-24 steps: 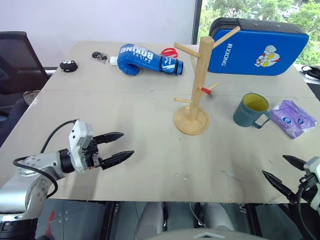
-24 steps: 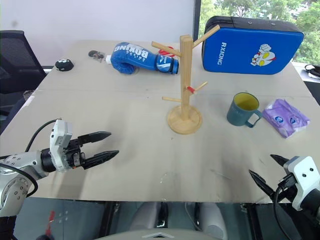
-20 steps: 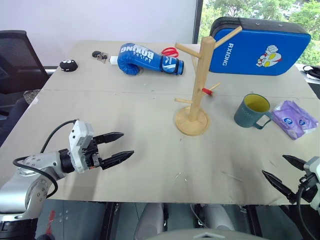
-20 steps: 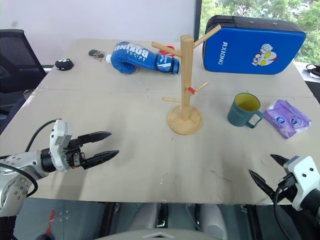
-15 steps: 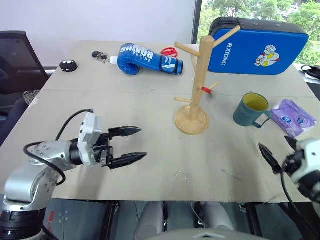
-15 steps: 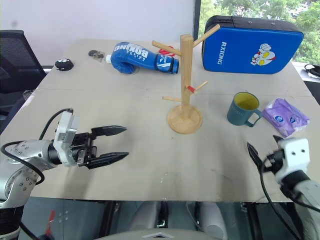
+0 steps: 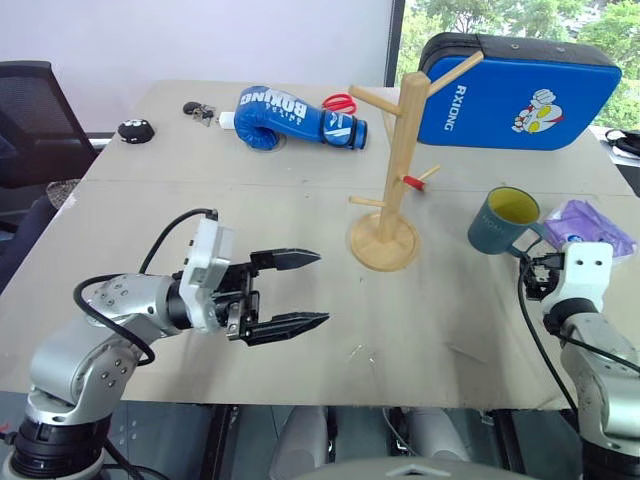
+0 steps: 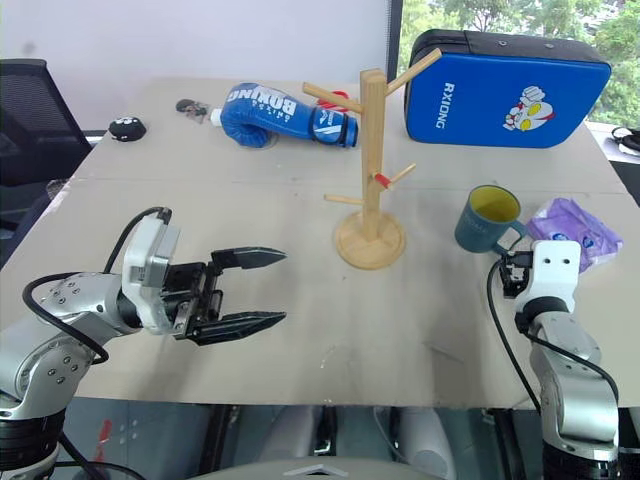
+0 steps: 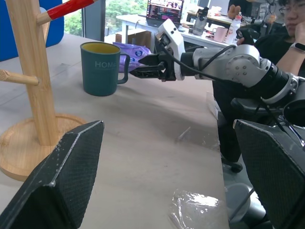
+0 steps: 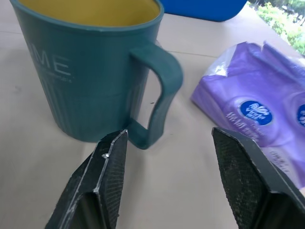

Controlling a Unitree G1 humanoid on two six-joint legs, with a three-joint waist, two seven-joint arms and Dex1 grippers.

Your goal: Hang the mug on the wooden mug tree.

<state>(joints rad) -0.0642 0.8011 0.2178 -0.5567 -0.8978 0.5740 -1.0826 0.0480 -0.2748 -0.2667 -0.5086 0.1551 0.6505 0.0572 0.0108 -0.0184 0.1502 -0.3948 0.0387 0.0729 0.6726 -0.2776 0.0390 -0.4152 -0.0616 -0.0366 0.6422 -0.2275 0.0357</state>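
Standing upright near the desk's (image 7: pixel 300 215) right edge, the mug (image 7: pixel 503 220) keeps its long axis vertical, mouth up, with its loop handle (image 10: pixel 159 93) turned toward the right gripper (image 10: pixel 167 157), whose fingers (image 10: pixel 107 164) are closing on it. Ceramic looks rigid, smooth, breakable; the handle seems the best hold. The left gripper (image 7: pixel 300 290) hovers spread, empty.

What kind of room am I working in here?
Probably an office or lab: a black office chair beside the table, desks with a laptop behind, and a window onto trees.
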